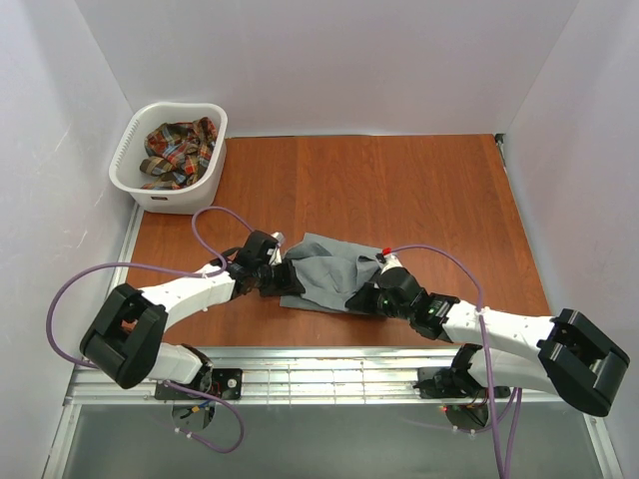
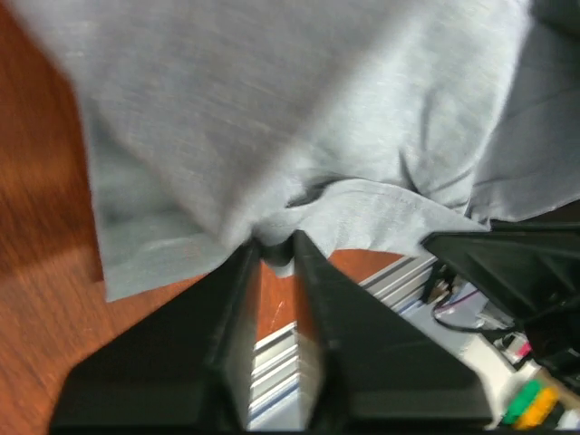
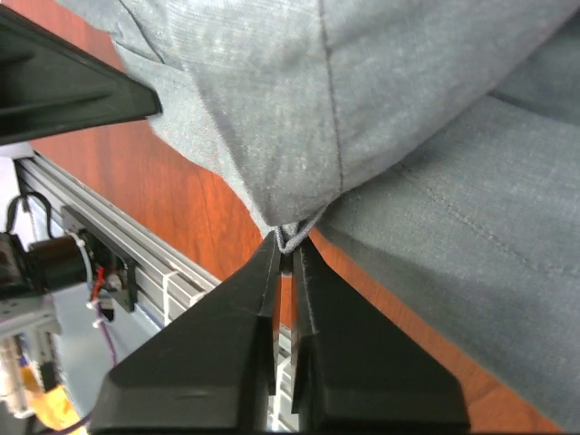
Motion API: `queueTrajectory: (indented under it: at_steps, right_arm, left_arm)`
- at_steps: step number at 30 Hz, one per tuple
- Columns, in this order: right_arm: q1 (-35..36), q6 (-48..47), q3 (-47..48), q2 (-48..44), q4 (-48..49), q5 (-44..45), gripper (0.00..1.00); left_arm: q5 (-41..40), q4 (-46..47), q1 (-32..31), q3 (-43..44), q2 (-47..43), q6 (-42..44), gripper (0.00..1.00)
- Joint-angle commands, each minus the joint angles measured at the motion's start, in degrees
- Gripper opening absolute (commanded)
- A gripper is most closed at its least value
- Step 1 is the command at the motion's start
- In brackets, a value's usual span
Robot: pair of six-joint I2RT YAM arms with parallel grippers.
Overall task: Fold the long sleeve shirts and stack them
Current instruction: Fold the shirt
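Grey shirt (image 1: 324,267) lies bunched on the tabletop (image 1: 419,190), lower centre of the overhead frame; left claw (image 2: 275,252) and right claw (image 3: 288,245) each pinch a thin bit of its lower edge. Grips that shallow may slip on lifting, dropping one corner

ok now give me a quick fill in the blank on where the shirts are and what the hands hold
The grey shirt lies on the wooden ____.
The plaid shirt sits in the white ____.
The left hand and right hand each pinch the shirt coloured ____.
Missing words: table, basket, grey.
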Motion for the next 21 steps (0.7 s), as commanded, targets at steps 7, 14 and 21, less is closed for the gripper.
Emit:
queueTrajectory:
  at_steps: [7,14,21]
  right_arm:
    - [-4.1,-2.4,2.4,-7.8,0.8,4.8,0.01]
    - [-13.8,-3.7,3.2,-10.1,0.2,4.3,0.01]
    - [-22.2,-3.8,4.0,-9.5,0.2,5.3,0.07]
  left_arm:
    - [2.6,0.1,-0.4,14.6,2.0,3.7,0.03]
    - [2.1,-0.7,-0.3,27.2,13.8,7.4,0.06]
    - [4.0,0.3,-0.4,34.2,22.1,10.6,0.15]
